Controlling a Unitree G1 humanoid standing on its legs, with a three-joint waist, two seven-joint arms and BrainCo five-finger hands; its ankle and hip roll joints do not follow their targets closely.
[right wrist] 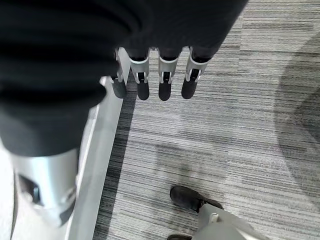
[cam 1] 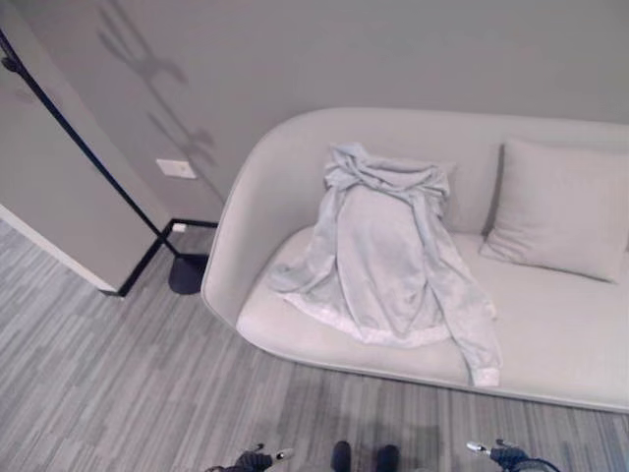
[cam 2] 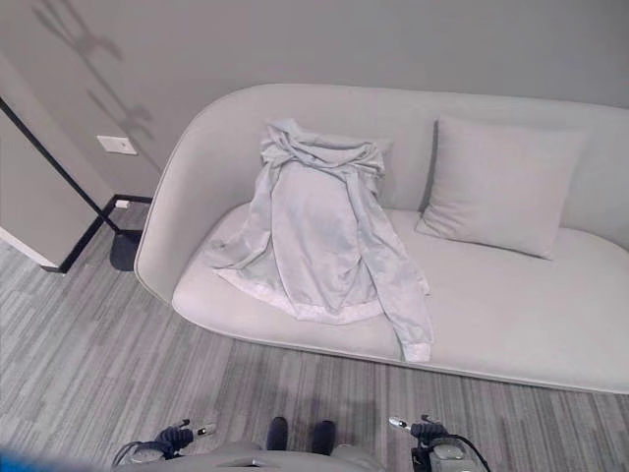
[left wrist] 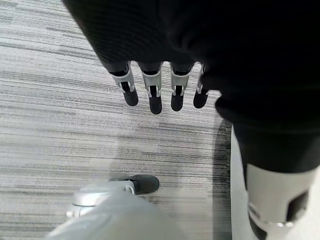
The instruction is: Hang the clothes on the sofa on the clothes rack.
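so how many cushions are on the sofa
1 for certain: a pale cushion leaning against the backrest of the sofa, towards its right end. A second may be hidden behind the hoodie, where a pale edge shows at its shoulder.

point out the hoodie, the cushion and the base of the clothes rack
hoodie [cam 1: 388, 261], left eye view, on the middle of its back panel
cushion [cam 1: 560, 208], left eye view, on the middle of its front face
clothes rack base [cam 1: 187, 273], left eye view, on the dark round foot on the floor beside the sofa's end
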